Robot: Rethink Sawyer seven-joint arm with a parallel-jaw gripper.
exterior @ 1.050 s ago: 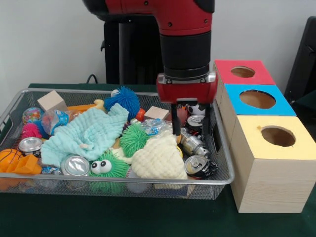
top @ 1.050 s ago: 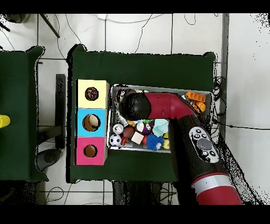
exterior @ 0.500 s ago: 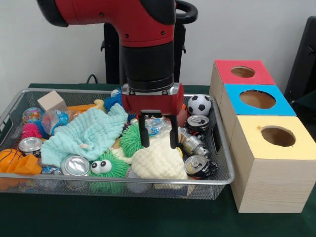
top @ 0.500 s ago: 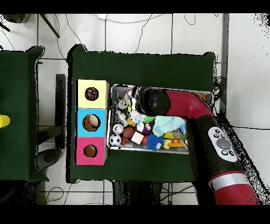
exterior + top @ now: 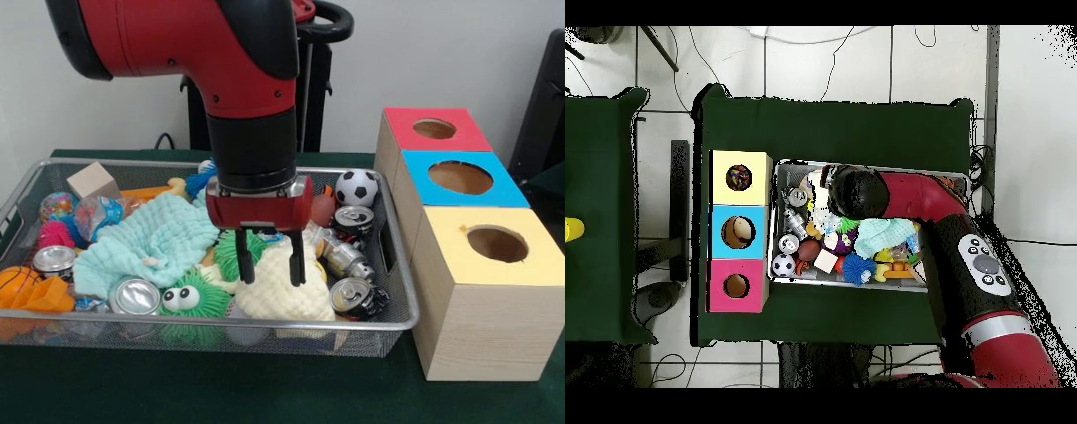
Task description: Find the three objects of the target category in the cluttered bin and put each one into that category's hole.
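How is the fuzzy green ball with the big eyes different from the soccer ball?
The green spiky ball is covered in soft spikes and has two googly eyes; the soccer ball is smooth, white with black patches, and has no face. The green one sits at the near edge of the wire bin, left of the gripper; the soccer ball sits at the far right. Both are round toys in that bin.

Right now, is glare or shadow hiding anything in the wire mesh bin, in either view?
Front view: even light; small glints on the silver can tops, nothing washed out, gripper open over the pale yellow cloth. Overhead view: the red arm covers part of the wire mesh bin; items look small.
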